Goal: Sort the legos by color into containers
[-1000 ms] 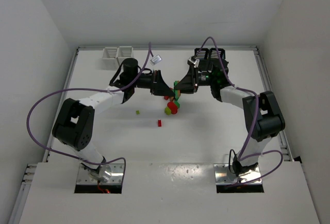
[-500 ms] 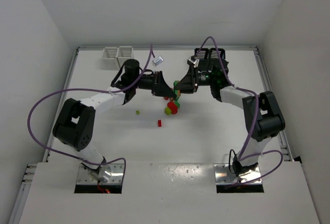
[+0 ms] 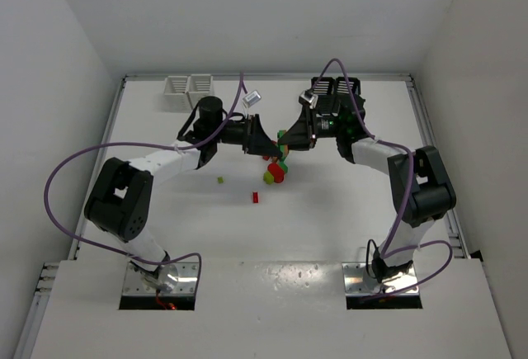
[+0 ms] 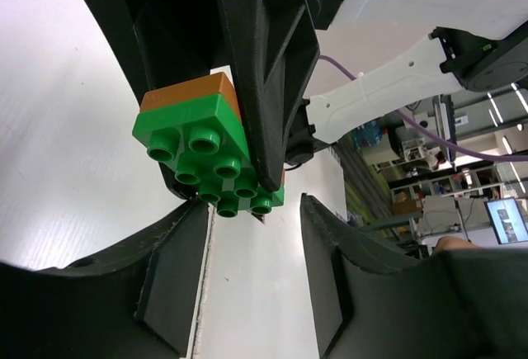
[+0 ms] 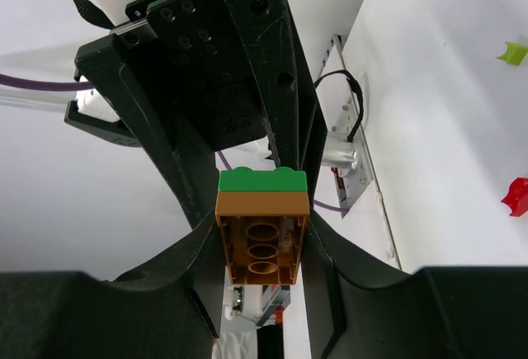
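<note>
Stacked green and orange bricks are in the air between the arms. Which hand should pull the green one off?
Left, probably. The left hand is open right at the studded green plastic brick, while the right hand is shut on the orange plastic brick joined behind it.

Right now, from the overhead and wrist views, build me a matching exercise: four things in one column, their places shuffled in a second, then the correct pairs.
Things
1. white bins
2. black bins
3. green-and-brown brick
4. small red brick

Places
A. lying alone on the table, toward the near side
B. far edge, left side
C. clamped in the right gripper
D. far edge, right side

Pairs: 1-B, 2-D, 3-C, 4-A
</note>
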Robot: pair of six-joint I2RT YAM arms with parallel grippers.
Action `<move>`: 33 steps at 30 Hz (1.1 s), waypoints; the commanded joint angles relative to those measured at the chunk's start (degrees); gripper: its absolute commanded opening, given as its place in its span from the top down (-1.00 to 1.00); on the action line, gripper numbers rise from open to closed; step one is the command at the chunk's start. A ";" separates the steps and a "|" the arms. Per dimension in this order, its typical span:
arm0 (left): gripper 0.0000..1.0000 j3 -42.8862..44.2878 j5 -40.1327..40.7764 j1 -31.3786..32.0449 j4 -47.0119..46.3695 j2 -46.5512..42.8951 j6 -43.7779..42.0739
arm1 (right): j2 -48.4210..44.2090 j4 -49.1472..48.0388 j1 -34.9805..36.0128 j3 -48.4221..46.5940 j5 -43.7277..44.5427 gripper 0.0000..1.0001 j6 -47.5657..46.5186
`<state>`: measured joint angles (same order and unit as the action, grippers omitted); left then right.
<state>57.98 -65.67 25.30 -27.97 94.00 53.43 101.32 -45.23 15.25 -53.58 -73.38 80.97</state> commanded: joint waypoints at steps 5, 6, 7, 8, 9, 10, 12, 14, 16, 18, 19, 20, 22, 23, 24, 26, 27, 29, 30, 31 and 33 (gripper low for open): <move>-0.10 1.70 -0.95 0.63 -4.29 -0.92 1.94 | -1.03 -2.23 0.66 0.06 0.70 1.00 -2.66; -0.10 1.70 -0.95 0.63 -4.29 -0.92 1.94 | -1.03 -2.23 0.66 0.06 0.70 1.00 -2.66; -0.10 1.70 -0.95 0.63 -4.29 -0.92 1.94 | -1.03 -2.23 0.66 0.06 0.70 1.00 -2.66; -0.08 1.70 -0.95 0.63 -4.29 -0.92 1.94 | -1.03 -1.71 0.66 0.06 1.22 1.00 -2.66; -0.08 1.70 -0.95 0.02 -4.29 -0.92 1.94 | -1.03 -1.70 1.19 0.06 1.23 1.00 -2.66; -0.05 1.70 -0.95 0.01 -4.29 -0.40 1.94 | -1.03 -1.70 1.19 0.06 1.23 1.00 -3.18; -0.02 1.70 -0.42 -0.60 -4.91 -0.39 2.56 | -1.56 -1.70 1.19 0.67 1.23 1.00 -3.19; 0.00 1.09 -0.42 -1.22 -6.57 -0.39 4.13 | -1.56 -1.09 1.19 0.67 1.23 1.00 -3.79; 0.00 1.09 -0.42 -1.22 -6.58 0.13 4.66 | -2.08 0.31 1.19 0.67 1.23 1.00 -4.41; 0.00 1.09 0.10 -1.22 -7.10 0.14 4.67 | -2.09 0.32 1.19 0.67 1.23 1.00 -4.94; 0.00 1.09 0.10 -1.74 -7.71 0.14 5.28 | -2.09 0.93 1.71 0.67 1.23 1.00 -5.47; 0.00 1.09 0.10 -1.74 -7.72 0.14 5.28 | -2.09 1.46 1.72 0.67 1.23 1.00 -5.47; -0.06 1.09 0.10 -1.74 -7.72 0.14 5.28 | -2.09 1.46 1.72 0.67 1.23 1.00 -5.99; -0.06 1.09 0.10 -1.74 -7.72 0.14 5.28 | -2.09 1.46 1.72 0.67 1.23 1.00 -6.00; -0.06 1.09 0.10 -1.74 -7.72 0.14 5.28 | -2.09 1.46 1.72 0.67 1.23 1.00 -6.00; -0.06 1.09 0.10 -1.74 -7.72 0.14 5.28 | -2.09 1.99 1.72 0.67 1.23 1.00 -6.00; -0.06 1.09 0.10 -1.74 -7.72 0.14 5.28 | -2.09 1.99 1.72 0.67 1.23 1.00 -6.52; -0.06 0.56 0.10 -1.74 -7.72 0.14 4.76 | -2.09 2.52 2.24 0.67 1.23 1.00 -6.53; -0.08 0.56 0.10 -1.74 -6.59 0.14 4.75 | -2.09 2.52 2.25 0.67 1.23 1.00 -6.53; -0.11 0.56 0.71 -1.74 -6.58 0.14 3.97 | -2.09 2.52 2.25 0.67 1.23 1.00 -6.53; -0.23 0.56 1.33 -1.74 -4.22 0.14 2.21 | -2.09 2.52 2.25 0.67 1.23 1.00 -6.53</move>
<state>57.76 -66.08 24.03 -29.45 94.80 57.41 100.66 -42.50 15.97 -53.56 -71.55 76.66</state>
